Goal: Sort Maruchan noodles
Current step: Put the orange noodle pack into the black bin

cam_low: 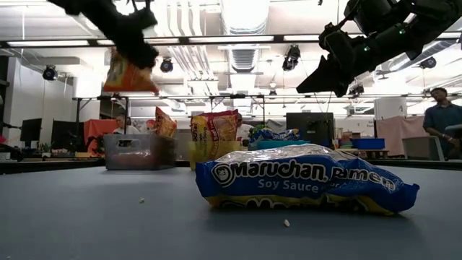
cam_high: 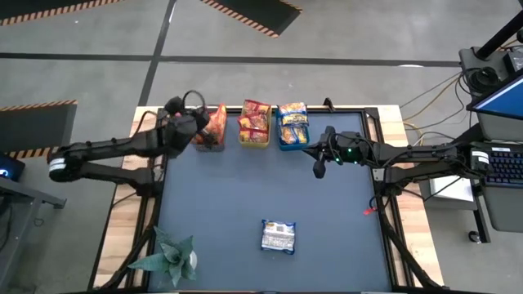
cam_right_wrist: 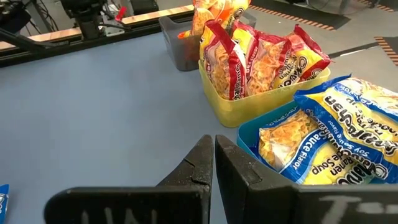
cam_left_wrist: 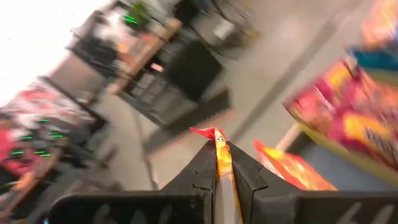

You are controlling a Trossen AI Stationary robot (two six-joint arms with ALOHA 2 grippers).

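Observation:
My left gripper (cam_high: 198, 131) hangs at the table's far left, shut on an orange Maruchan packet (cam_low: 127, 76) above the grey bin (cam_low: 137, 153). More orange packets stand in that bin. Red-and-yellow packets (cam_right_wrist: 249, 56) fill the yellow bin (cam_right_wrist: 249, 107), and blue-and-yellow packets (cam_right_wrist: 329, 140) fill the blue bin (cam_right_wrist: 249, 134). One blue-and-yellow packet (cam_high: 278, 237) lies flat on the mat near the front. My right gripper (cam_high: 317, 170) hovers shut and holds nothing, in front of the blue bin. My left gripper pinches the orange packet by its upper edge (cam_left_wrist: 219, 142) between the two fingers, and a strip of that edge pokes out past the fingertips. In the low view the packet hangs below the fingers (cam_low: 141, 54), lifted clear of the table and above the grey bin.
A green leafy plant (cam_high: 167, 257) stands at the near left corner. The three bins line the far edge. Bare dark mat (cam_high: 237, 192) spreads between the bins and the lone packet. A person (cam_low: 440, 119) stands in the room beyond the table.

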